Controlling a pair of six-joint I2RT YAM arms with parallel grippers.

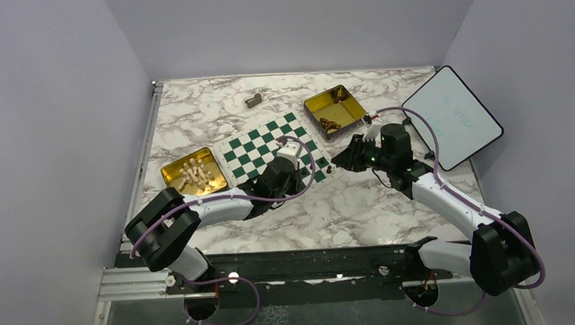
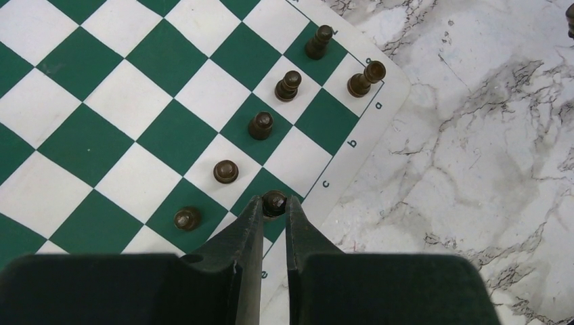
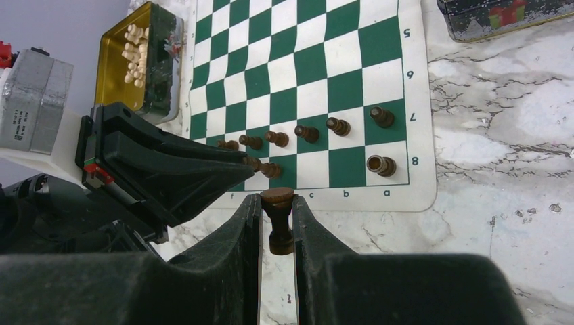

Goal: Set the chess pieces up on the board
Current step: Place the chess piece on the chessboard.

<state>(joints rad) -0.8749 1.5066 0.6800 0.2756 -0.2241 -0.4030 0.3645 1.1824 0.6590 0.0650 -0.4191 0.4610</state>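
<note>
The green and white board [image 1: 251,146] lies mid-table. Several dark brown chess pieces [image 2: 260,125] stand in a diagonal line near its lettered edge, with a rook-like one [image 2: 365,78] on the corner square. My left gripper [image 2: 273,202] is shut on another dark piece [image 2: 274,204], over a green edge square in the d file; whether it touches the board I cannot tell. My right gripper [image 3: 277,200] is shut on a dark piece [image 3: 280,233], which lies lengthwise between the fingers, base towards the board. It hangs high by the board's right corner.
A gold tin [image 1: 169,170] of pale pieces sits left of the board. A second gold tin [image 1: 342,95] with dark pieces sits at its right. A grey-tan block [image 1: 253,101] lies behind the board, and a white black-rimmed panel [image 1: 452,116] is at the far right.
</note>
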